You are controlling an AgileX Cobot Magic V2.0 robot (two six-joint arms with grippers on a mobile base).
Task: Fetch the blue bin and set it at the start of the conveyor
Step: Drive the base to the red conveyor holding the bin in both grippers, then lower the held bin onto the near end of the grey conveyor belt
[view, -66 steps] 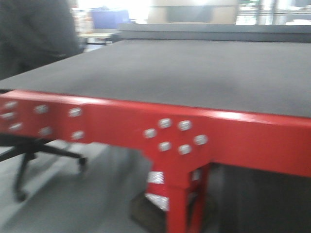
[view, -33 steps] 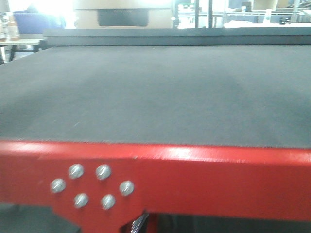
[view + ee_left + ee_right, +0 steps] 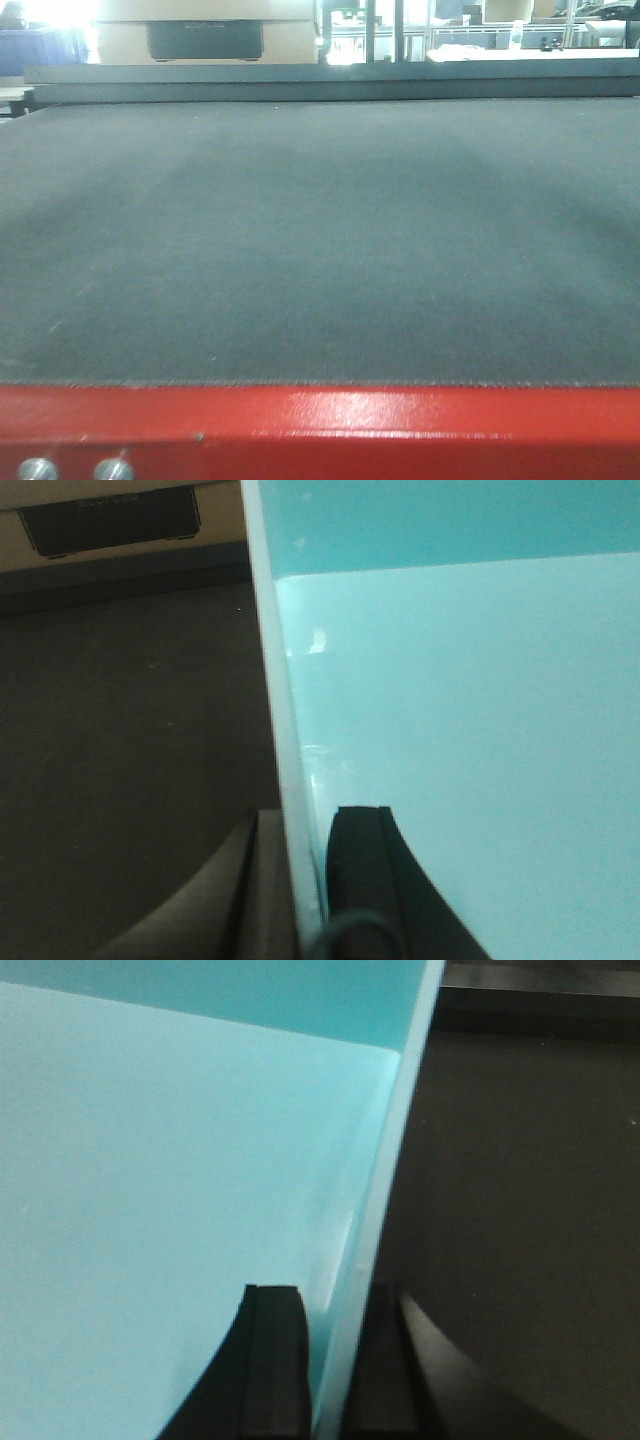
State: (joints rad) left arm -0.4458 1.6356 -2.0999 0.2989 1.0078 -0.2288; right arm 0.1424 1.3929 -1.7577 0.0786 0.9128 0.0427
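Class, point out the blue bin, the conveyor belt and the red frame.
blue bin point(image 3: 450, 730): left wrist view, pale inside surface.
conveyor belt point(image 3: 320, 230): front view, middle of belt.
red frame point(image 3: 420, 430): front view, near rail.

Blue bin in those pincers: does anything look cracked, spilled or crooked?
Nothing stands out. The blue bin looks smooth and unmarked; the left pincer and right pincer each clamp a wall; the conveyor belt shows no spills.
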